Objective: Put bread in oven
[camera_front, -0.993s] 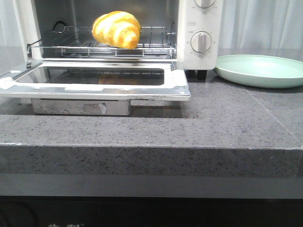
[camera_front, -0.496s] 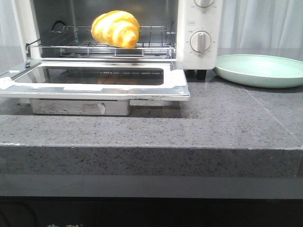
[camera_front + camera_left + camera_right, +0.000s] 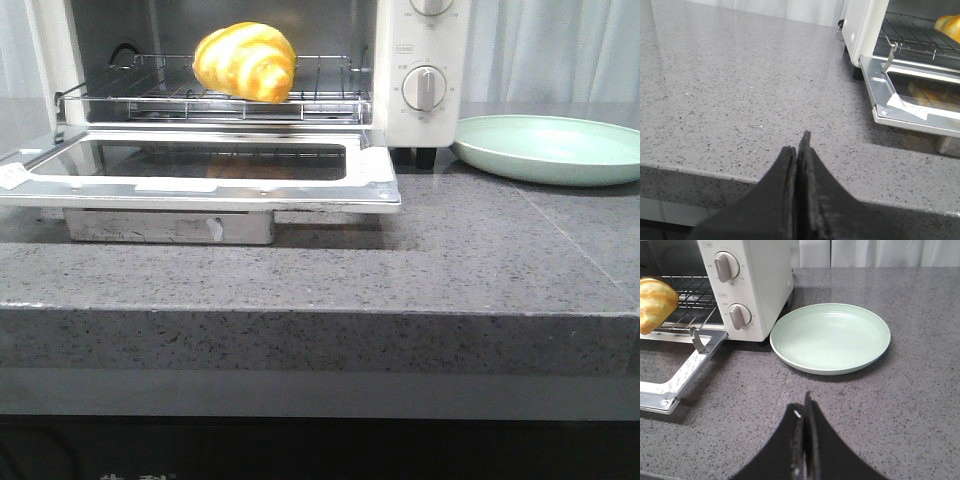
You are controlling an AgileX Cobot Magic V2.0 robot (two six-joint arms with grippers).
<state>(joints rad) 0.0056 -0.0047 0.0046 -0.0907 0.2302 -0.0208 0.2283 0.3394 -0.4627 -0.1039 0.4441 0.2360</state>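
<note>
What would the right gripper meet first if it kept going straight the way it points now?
Probably the pale green plate: the shut right gripper points over bare countertop toward its near rim. Height is unclear, so it might pass just above the rim.

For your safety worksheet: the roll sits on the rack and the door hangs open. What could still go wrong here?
1. The bread sits near the wire rack's front edge, so a nudge might roll it out.
2. The open oven door juts toward the counter edge; a returning arm could strike it.

Kitchen-like setup: speckled grey stone counter (image 3: 470,260), white toaster oven (image 3: 420,70), green plate (image 3: 550,150), pale curtain (image 3: 550,50) behind.
</note>
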